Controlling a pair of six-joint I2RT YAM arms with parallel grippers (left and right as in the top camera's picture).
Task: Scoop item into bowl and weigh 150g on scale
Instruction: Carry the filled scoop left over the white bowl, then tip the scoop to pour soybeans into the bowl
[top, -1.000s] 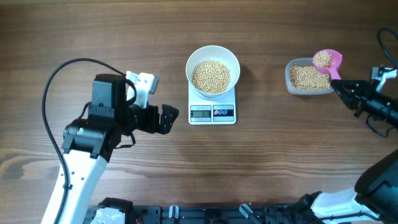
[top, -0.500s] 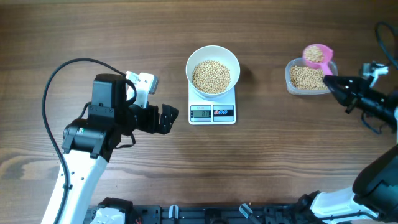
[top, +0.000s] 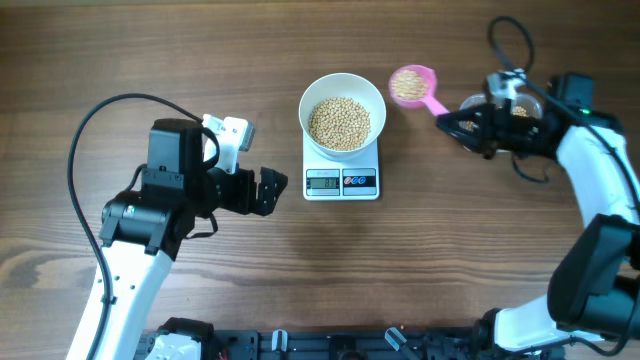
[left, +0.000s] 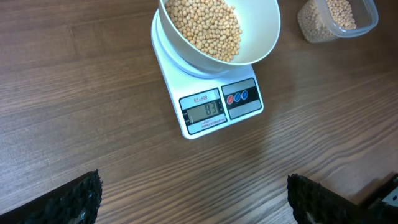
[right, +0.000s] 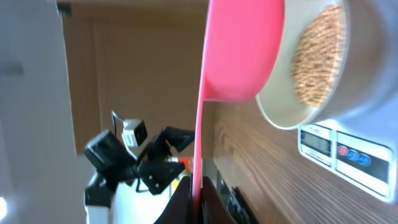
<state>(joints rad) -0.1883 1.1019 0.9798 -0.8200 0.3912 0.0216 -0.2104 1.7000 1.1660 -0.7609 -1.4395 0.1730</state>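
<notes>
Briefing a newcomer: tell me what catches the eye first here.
A pink scoop heaped with beans, gripped by the right gripper, hangs just right of the white bowl. That bowl, holding more beans, sits on the scale mid-table; the left gripper is open to its left.

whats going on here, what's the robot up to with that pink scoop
The right tool is shut on the handle of a pink scoop loaded with beans, holding it just right of the white bowl, not yet over it. The bowl already holds a mound of beans and sits on the scale. The left tool hangs open and empty left of the scale.
</notes>
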